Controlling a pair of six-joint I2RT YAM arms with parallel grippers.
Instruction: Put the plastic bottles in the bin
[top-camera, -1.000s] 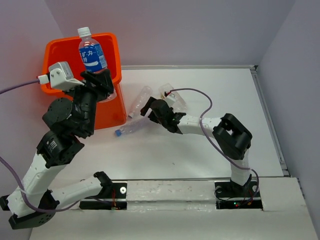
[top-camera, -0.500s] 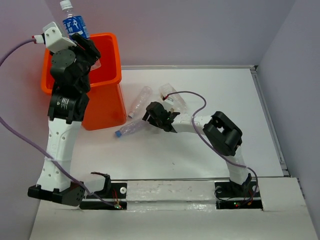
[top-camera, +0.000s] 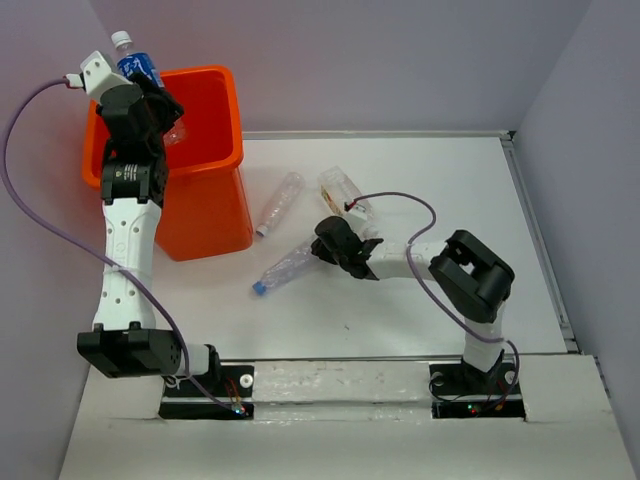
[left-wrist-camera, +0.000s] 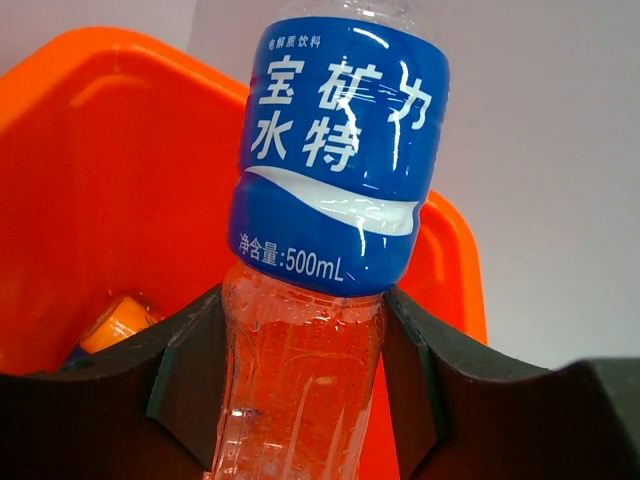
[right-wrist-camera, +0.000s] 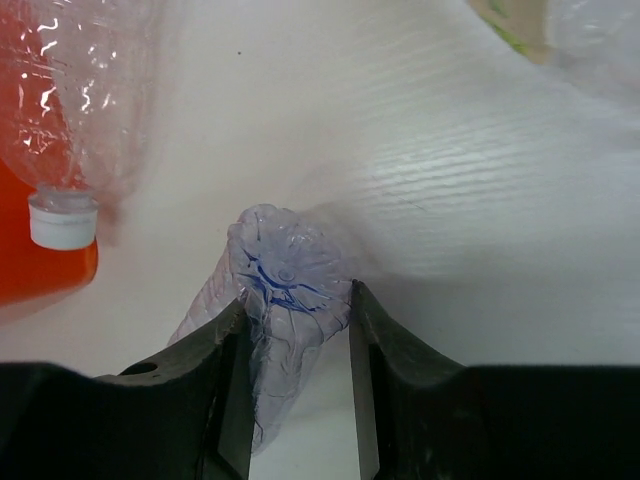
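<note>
Tools clamped on bottles
A blue-labelled bottle (left-wrist-camera: 340, 170) is gripped by the left tool (left-wrist-camera: 300, 370) over the orange bin (top-camera: 215, 120); a crushed bottle (right-wrist-camera: 285, 280) on the table (top-camera: 400, 320) is pinched by the right tool (right-wrist-camera: 295, 330).

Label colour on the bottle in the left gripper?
Blue label, white lettering and swoosh; best in left wrist view.

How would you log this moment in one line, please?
left end effector: shut on blue-labelled bottle, at orange bin | right end effector: shut on crushed clear bottle | table: white-capped bottle, labelled bottle loose
</note>
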